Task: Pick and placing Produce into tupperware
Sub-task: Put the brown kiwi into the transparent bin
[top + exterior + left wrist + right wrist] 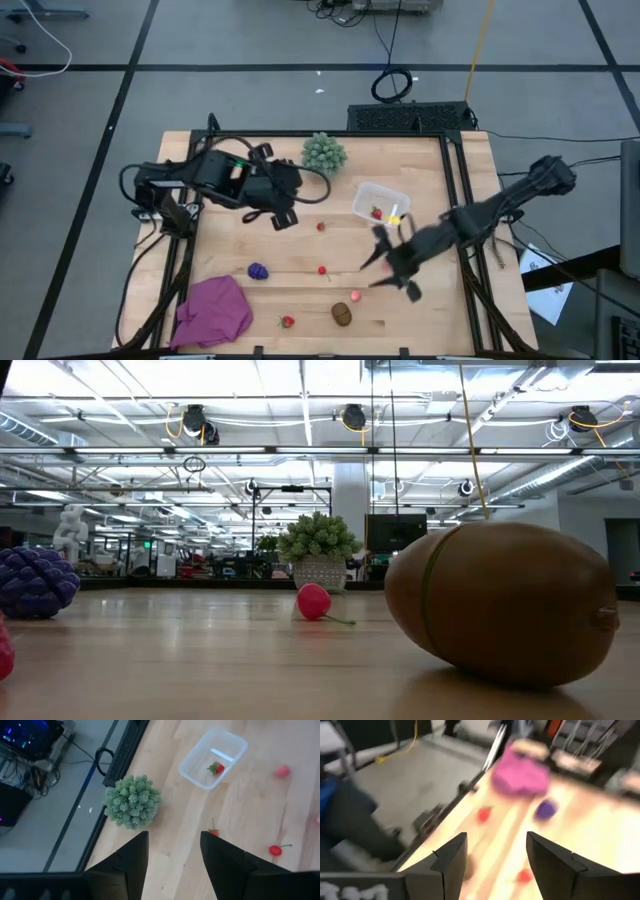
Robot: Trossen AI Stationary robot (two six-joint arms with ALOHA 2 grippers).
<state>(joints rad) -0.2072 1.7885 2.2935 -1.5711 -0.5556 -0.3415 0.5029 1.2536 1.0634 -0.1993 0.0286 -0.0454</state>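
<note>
Two dark jointed arms, black cables, angular fingers

Robotics lab: open industrial hall, ceiling pipes (pixel 300 452), hanging lights, cables (pixel 392 82) on grey floor, workstations behind.

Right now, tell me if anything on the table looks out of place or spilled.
Nothing is spilled or damaged. The clear container sits upright with one red berry inside. The kiwi, the grapes and other small red fruits lie scattered on the table, not yet packed.
</note>
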